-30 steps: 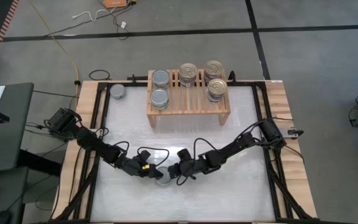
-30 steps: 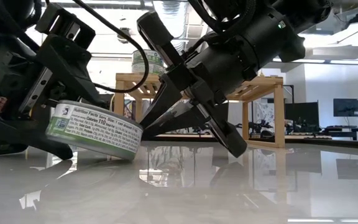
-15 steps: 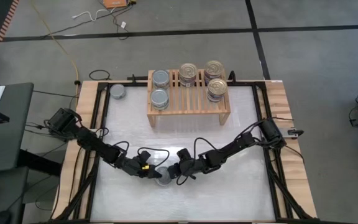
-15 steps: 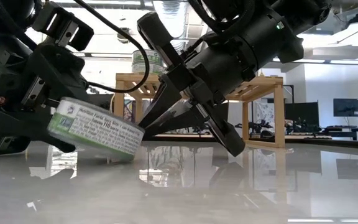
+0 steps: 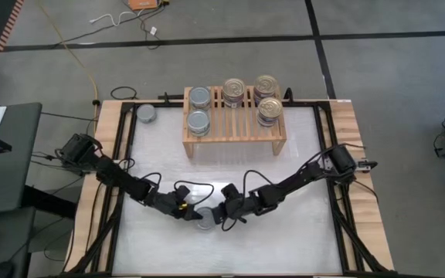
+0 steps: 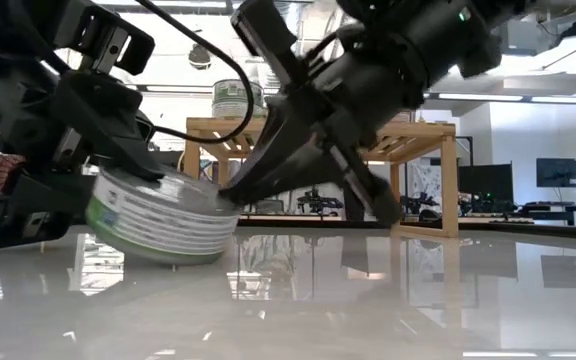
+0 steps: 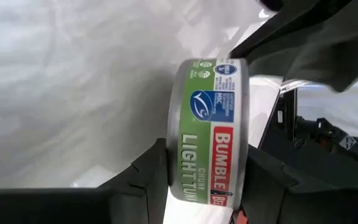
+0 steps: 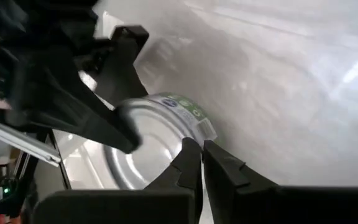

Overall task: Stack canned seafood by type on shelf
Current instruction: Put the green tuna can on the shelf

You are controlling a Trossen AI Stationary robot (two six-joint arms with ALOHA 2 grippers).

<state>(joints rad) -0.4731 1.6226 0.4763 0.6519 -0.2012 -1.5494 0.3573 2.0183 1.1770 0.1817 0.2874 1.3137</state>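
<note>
A flat tin of canned seafood (image 6: pixel 163 220) with a green label and a silver-grey top sits near the table's front middle (image 5: pixel 205 223), with my left gripper (image 5: pixel 195 215) shut on it. My right gripper (image 5: pixel 217 218) is shut, and its tips stand at the tin's right rim. The light-wood shelf (image 5: pixel 234 133) stands at the far side. It carries two silver-topped tins (image 5: pixel 198 110) on its left part and gold-topped stacks (image 5: pixel 251 96) on its right part. One more silver tin (image 5: pixel 146 114) rests on the table left of the shelf. My left gripper pinches the tin across its two flat faces, one finger (image 7: pixel 151 171) on one face and the other (image 7: pixel 263 177) on the opposite face. It comes slanting from the table's left. The tin (image 7: pixel 207 124) is tilted; whether its low rim touches the table I cannot tell. My right gripper meets the tin's rim (image 8: pixel 188 134) with its shut fingertips (image 8: pixel 192 152), slanting down from the table's right. In the low view a finger (image 6: pixel 253 175) lies against the raised edge of the silver top.
Black cables (image 5: pixel 184 188) loop over the table behind both grippers. Free tabletop lies between the grippers and the shelf. Wooden planks (image 5: pixel 103 166) edge the table left and right.
The tin has tipped further, so its silver top now shows in the low view, and it has come a little toward the table's near edge with my left gripper. My right gripper has followed it, its fingers now higher against the tin's raised edge.
</note>
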